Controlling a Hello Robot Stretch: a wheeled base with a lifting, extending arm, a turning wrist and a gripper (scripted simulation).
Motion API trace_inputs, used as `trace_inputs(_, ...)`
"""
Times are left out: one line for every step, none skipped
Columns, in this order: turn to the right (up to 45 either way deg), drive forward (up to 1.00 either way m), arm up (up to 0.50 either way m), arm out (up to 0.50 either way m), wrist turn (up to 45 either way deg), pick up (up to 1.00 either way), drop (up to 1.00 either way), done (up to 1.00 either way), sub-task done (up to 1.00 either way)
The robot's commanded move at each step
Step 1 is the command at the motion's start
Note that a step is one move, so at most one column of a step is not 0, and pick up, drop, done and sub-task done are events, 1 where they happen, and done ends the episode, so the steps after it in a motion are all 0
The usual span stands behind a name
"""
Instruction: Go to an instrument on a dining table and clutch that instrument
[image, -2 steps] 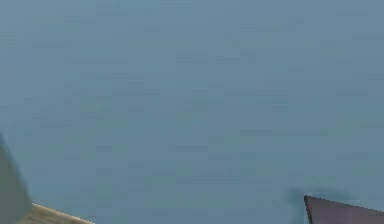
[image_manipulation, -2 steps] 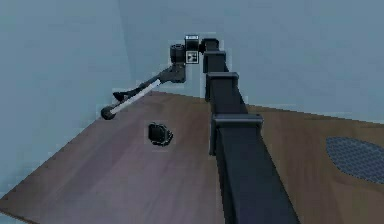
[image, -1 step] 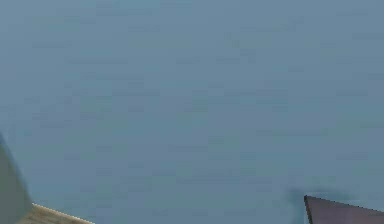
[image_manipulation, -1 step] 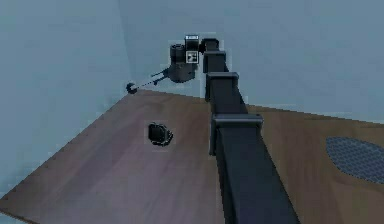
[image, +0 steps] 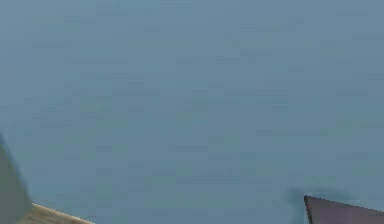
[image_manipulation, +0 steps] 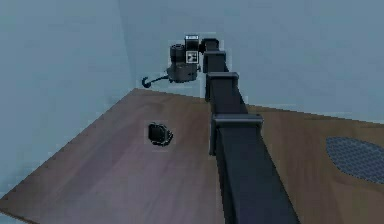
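One dark square arm (image_manipulation: 240, 130) rises from the arm side view's bottom edge and stretches out toward the blue-grey wall (image_manipulation: 300, 50). At its far end sit two small white squares (image_manipulation: 187, 55) with black marks. Left of them is the claw (image_manipulation: 152, 79), a dark body with two thin fingers (image_manipulation: 160, 77) that curve off to the left. Only bare wall lies behind those fingers, so the claw has hold of nothing. How the fingers are set I cannot tell from where I stand.

Lower in that view, left of the arm and apart from it, a small dark lump (image_manipulation: 158, 133) lies on a wooden tabletop (image_manipulation: 90, 170). It is too small to name, and I cannot tell whether it is the instrument. It rests on a tabletop, not on floorboards. Where the instrument is I cannot tell.

Near the arm side view's right edge a dark grey rounded mat (image_manipulation: 355, 158) with a fine pattern lies flat on the boards, well apart from the lump. Two walls meet in a corner above the lump, left of the claw.

In the forward view a plain wall (image: 190, 100) of the same blue-grey stands ahead. A strip of wooden boards (image: 55, 214) shows at the bottom left. The dark flat corner (image: 345, 210) of some piece of furniture juts in at the bottom right, and I cannot tell what it belongs to.
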Motion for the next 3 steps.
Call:
trace_inputs(0.0, 0.00, -0.26, 0.00, 0.0, 0.00, 0.00, 0.00, 0.00)
trace_inputs(0.0, 0.00, 0.00, 0.00, 0.0, 1.00, 0.00, 0.00, 0.00)
trace_inputs(0.0, 0.00, 0.10, 0.00, 0.0, 0.00, 0.00, 0.00, 0.00)
